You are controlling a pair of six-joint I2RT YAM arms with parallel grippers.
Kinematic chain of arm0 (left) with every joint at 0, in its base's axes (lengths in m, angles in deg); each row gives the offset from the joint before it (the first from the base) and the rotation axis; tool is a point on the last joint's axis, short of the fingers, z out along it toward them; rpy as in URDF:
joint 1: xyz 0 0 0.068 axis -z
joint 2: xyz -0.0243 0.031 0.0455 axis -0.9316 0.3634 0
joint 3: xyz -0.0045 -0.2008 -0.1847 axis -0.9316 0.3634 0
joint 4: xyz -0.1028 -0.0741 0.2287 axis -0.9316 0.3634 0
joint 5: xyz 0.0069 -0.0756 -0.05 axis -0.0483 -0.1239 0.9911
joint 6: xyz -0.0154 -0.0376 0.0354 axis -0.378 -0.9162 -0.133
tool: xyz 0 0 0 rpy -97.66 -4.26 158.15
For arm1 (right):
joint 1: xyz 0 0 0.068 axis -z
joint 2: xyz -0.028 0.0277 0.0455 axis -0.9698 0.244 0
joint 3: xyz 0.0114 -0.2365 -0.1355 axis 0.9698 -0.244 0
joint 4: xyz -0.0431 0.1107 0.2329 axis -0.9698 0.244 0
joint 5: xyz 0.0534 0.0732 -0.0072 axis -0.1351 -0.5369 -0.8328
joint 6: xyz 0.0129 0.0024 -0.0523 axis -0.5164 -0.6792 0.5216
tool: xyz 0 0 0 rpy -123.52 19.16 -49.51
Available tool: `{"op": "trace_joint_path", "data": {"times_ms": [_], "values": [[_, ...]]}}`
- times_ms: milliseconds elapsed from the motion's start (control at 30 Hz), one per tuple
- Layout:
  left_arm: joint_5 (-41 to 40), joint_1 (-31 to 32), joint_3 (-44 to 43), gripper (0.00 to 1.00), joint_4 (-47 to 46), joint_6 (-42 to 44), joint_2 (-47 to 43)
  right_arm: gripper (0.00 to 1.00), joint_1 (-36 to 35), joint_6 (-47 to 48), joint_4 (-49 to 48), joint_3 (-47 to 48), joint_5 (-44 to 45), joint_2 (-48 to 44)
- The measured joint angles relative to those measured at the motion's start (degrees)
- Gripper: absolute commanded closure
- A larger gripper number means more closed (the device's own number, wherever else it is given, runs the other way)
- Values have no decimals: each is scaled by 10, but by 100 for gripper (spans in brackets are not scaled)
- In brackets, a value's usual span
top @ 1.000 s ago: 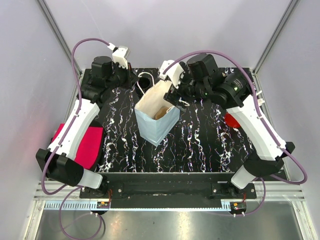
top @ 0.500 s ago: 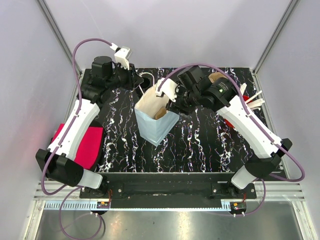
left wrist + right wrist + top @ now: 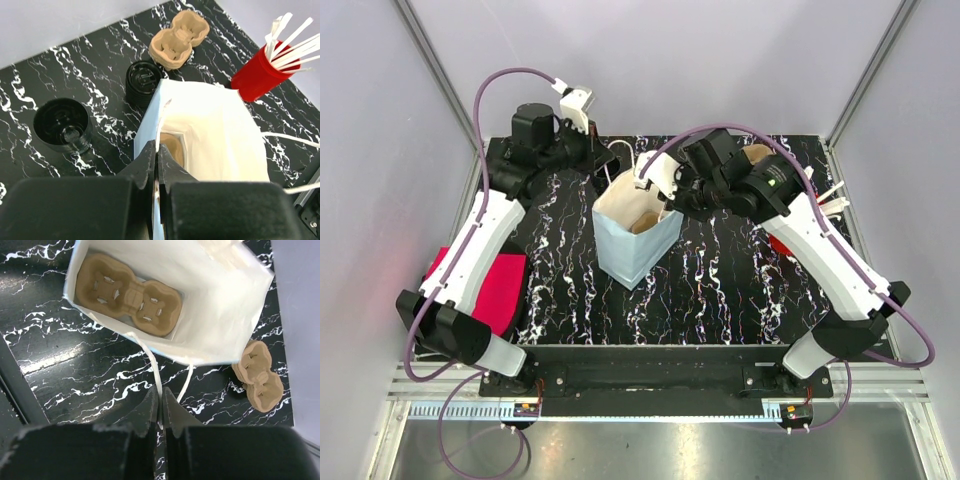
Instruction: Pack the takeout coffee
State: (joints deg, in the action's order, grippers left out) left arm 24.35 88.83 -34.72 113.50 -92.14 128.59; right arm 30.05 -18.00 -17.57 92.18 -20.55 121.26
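A white paper bag point(image 3: 632, 240) with pale blue outer walls stands open in the middle of the black marbled table. A brown cardboard cup carrier point(image 3: 127, 300) lies at its bottom. My left gripper point(image 3: 157, 150) is shut on the bag's left string handle. At the bag's right side, my right gripper point(image 3: 161, 397) is shut on the white string handle point(image 3: 152, 362). Two black coffee cups point(image 3: 62, 125) point(image 3: 143, 82) stand on the table behind the bag. A second cup carrier point(image 3: 179, 39) lies beyond them.
A red cup point(image 3: 260, 75) holding white sticks stands right of the bag. A pink cloth point(image 3: 495, 290) lies at the table's left edge under the left arm. The bag's other string handle point(image 3: 290, 140) is held in my left gripper.
My right gripper was open at the bag's right rim and has since shut on the string handle. The left gripper opened slightly, then shut again on the other string handle. The left arm shifted slightly right.
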Motion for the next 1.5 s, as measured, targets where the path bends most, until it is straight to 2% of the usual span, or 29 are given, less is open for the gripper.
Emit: {"op": "trace_joint_path", "data": {"times_ms": [333, 500, 600, 633, 733, 767, 867, 933, 1067, 1267, 1300, 1500], "values": [[16, 0, -65, 100, 37, 18, -4, 100, 0, -3, 0, 83, -2, 0], [21, 0, -65, 100, 63, 25, -12, 96, 0, -7, 0, 92, -14, -6], [21, 0, -56, 96, 73, 35, -24, 82, 0, -7, 1, 68, -26, -18], [21, 0, -52, 88, 75, 37, -28, 69, 0, -6, 4, 59, -31, -22], [21, 0, -40, 73, 83, 47, -40, 43, 0, -2, 24, 38, -52, -29], [22, 0, -37, 71, 86, 50, -43, 36, 1, 4, 35, 36, -62, -29], [23, 0, -35, 63, 96, 61, -47, 28, 1, 13, 56, 37, -87, -30], [23, 0, -35, 60, 100, 67, -47, 26, 1, 16, 67, 45, -101, -30], [22, 0, -32, 47, 106, 73, -48, 25, 1, 17, 70, 75, -110, -30], [14, 0, -26, 41, 108, 81, -50, 25, 1, 1, 55, 94, -92, -31], [11, 0, -25, 38, 108, 83, -50, 24, 2, -6, 46, 94, -82, -31], [-11, 0, -12, 32, 106, 98, -54, 23, 27, -41, -17, 90, -26, -31]]}}
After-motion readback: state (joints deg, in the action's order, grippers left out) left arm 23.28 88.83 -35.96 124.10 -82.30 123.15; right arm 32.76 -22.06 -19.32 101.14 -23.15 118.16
